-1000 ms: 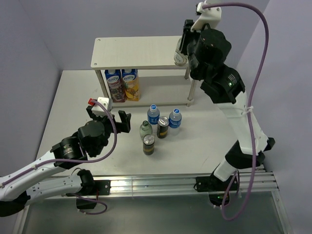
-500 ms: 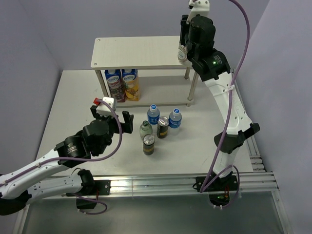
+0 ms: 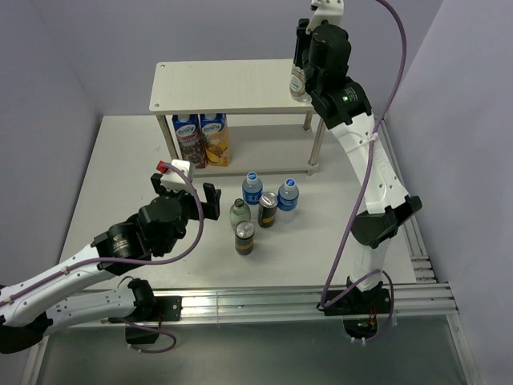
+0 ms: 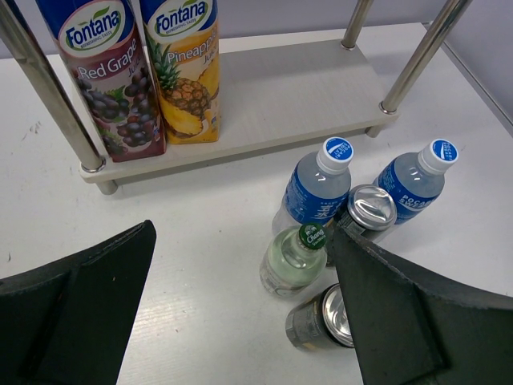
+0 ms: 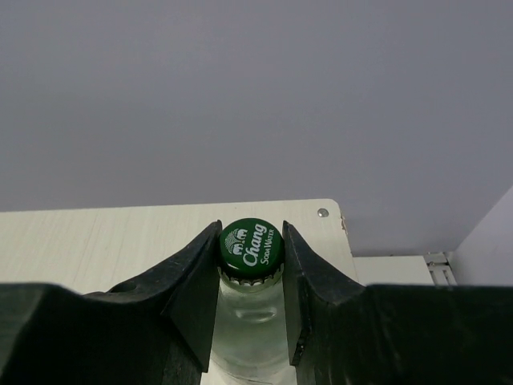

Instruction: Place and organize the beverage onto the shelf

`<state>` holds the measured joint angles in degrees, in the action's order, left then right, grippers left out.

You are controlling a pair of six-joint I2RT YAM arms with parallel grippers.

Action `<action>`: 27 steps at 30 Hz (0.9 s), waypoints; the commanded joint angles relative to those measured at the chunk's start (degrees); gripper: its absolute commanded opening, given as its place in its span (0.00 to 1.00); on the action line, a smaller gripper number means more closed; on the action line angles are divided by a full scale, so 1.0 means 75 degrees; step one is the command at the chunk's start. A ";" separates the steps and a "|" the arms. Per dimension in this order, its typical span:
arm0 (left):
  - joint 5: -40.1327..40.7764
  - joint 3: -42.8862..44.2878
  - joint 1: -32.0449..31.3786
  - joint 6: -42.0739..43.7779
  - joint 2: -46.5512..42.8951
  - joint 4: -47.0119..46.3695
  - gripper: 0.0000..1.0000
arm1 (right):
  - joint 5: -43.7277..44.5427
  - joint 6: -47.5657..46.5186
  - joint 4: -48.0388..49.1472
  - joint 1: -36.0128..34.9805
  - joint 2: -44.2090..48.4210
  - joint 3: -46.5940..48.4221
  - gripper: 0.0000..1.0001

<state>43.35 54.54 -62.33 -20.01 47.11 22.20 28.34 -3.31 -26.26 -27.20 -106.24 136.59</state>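
My right gripper is shut on the green cap of a clear glass bottle at the right end of the shelf's top board. In the right wrist view both fingers press the cap. I cannot tell if the bottle rests on the board. On the table stand the other glass bottle, two blue-capped water bottles and two dark cans. My left gripper is open and empty, just left of this group, above the table.
Two Fontana juice cartons stand at the left end of the shelf's lower board. Thin metal legs hold the boards. The left wrist view shows the glass bottle beside the near can.
My right arm has stretched down and back, carrying the glass bottle slightly further over the top board's right end. My left gripper has edged right toward the group of drinks.
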 commanded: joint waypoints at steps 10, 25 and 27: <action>0.0009 -0.0019 0.0025 0.0055 0.0000 0.0052 0.99 | -0.0028 -0.0156 0.1450 0.0193 -0.0332 -0.0281 0.00; 0.0079 -0.0030 0.0025 0.0066 -0.0082 0.0041 0.99 | 0.0077 -0.0063 0.2165 0.0076 0.0699 -0.2169 1.00; 0.0091 -0.0054 0.0013 0.0066 -0.0071 0.0041 0.99 | 0.0112 -0.0063 0.2259 0.0053 0.0898 -0.2345 1.00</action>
<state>43.40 54.54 -62.33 -20.01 47.11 22.22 28.05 -3.90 -11.51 -26.39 -104.47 119.68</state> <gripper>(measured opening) 0.994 0.997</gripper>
